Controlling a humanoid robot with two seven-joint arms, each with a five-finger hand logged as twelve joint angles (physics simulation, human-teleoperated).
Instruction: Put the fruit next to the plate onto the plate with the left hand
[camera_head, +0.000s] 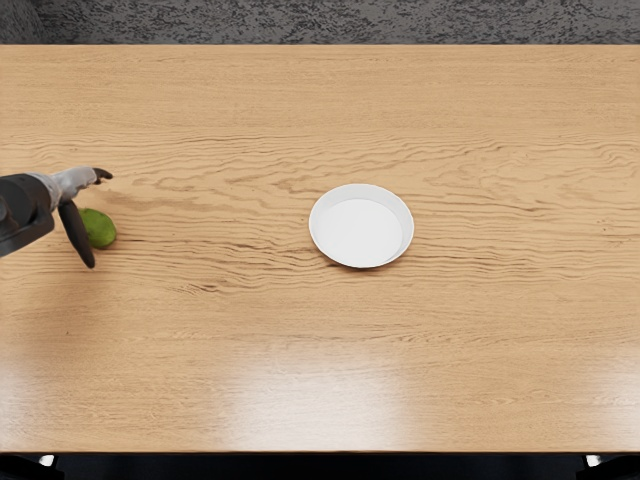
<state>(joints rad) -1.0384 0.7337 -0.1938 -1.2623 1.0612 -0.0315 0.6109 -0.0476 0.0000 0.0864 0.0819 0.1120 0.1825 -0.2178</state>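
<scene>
Approach is the step in hand, judging by the pose: the left robot hand (70, 195), entering from the left edge of the head view, is spread wide and holds nothing. One finger (97, 175) points off toward the far side, while a dark digit (78, 238) hangs down in front of the green fruit (100, 228). The fruit sits on the surface (320, 350) just past that digit, on the robot hand's plate-ward side; whether the two touch cannot be told. Well beyond the fruit, in the same direction, lies the white plate (360, 228), with nothing on it. The next move calls for bringing the palm over the fruit and curling the digits around it. The grip should be firm, since a round fruit is likely to roll away. After that come the lift and the carry across to the plate. The right arm is out of view.
</scene>
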